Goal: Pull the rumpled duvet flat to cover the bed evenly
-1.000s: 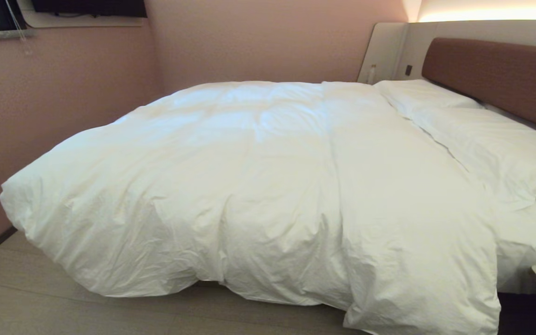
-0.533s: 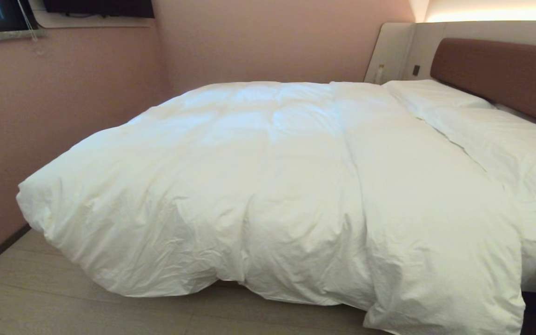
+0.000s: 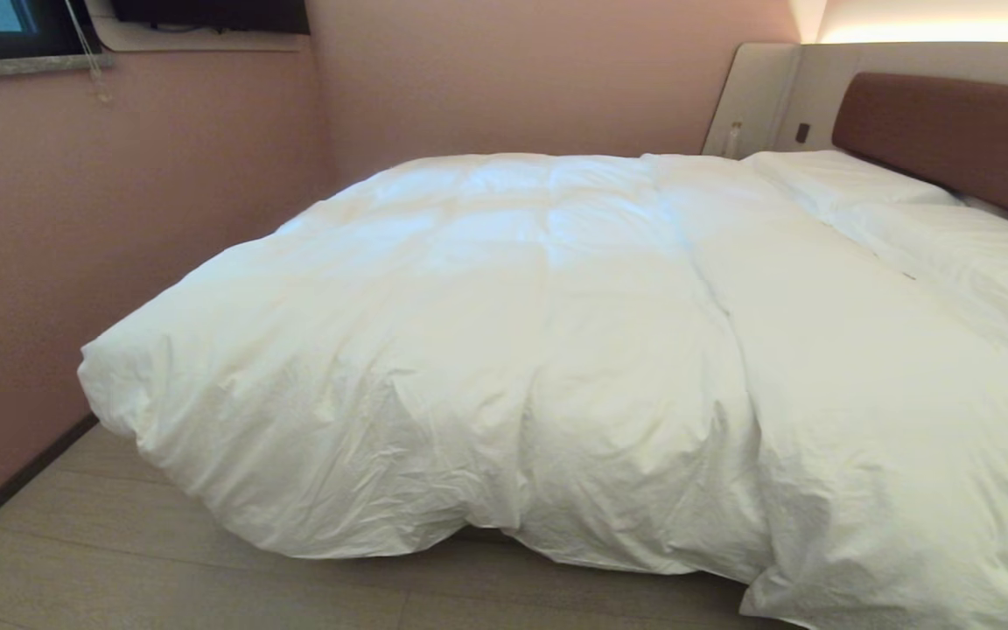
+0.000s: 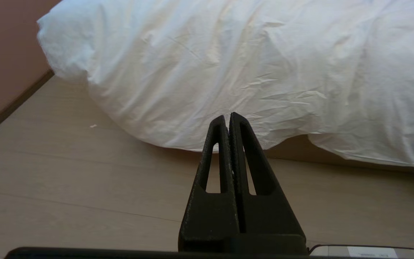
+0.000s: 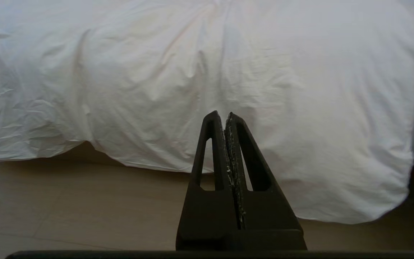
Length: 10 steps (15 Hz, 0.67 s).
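Duvet point(image 3: 556, 350) spread across most of the bed point(image 3: 950, 140), puffy and creased, filling the head view from about 9 o'clock through the centre to 4 o'clock. Near edge draped over the side of the mattress, hanging unevenly: bulging down at 7 o'clock, lifted in a shallow arch near 6 o'clock, then dropping lowest at 5 o'clock, where a corner reaches almost to the wooden floor point(image 3: 163, 569). Long fold ridge running from 12 o'clock down toward 5 o'clock. Two white pillows point(image 3: 950, 236) lying at 2 to 3 o'clock, against the brown padded headboard point(image 3: 959, 131), just beside the duvet's upper edge. Pink wall point(image 3: 119, 219) at 9 to 12 o'clock, close to the duvet's far corner.

Left end effector point(image 4: 227, 116) closed tight with fingers pressed together, holding nothing, pointing at the duvet's hanging edge point(image 4: 228, 72) above the floor; apart from the fabric, though the gap is hard to judge from the wrist view. Right end effector point(image 5: 221, 114) likewise closed and empty, aimed at the lower drape of the duvet point(image 5: 228, 72), with the low-hanging corner off to its side. Neither arm visible in the head view.
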Available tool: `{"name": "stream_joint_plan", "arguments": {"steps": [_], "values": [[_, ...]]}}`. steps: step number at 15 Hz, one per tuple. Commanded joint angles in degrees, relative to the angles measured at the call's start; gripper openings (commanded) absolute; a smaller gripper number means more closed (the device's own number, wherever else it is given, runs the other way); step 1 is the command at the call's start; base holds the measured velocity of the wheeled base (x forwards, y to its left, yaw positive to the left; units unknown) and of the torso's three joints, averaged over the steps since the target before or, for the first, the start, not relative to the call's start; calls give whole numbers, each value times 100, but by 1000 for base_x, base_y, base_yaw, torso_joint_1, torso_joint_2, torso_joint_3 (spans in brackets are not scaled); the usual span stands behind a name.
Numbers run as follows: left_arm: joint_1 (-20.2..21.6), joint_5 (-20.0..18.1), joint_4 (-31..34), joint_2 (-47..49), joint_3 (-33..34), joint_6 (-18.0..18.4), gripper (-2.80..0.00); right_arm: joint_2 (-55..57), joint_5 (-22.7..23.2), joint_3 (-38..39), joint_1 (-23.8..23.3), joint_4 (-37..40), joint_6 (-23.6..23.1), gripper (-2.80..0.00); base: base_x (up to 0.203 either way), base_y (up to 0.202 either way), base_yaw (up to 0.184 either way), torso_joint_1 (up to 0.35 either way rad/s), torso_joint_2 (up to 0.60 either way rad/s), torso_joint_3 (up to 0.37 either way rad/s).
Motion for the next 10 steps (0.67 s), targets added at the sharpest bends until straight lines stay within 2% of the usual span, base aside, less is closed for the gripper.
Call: {"name": "stream_joint_plan", "arguments": {"steps": [1, 10], "values": [[0, 6, 0, 0, -1, -2, -280, 7, 2, -1, -1, 0, -2, -280, 0, 193, 3, 7, -2, -2], [0, 15, 0, 0, -1, -90, -280, 7, 2, -1, -1, 0, -2, -280, 0, 194, 0, 2, 2, 3]]}}
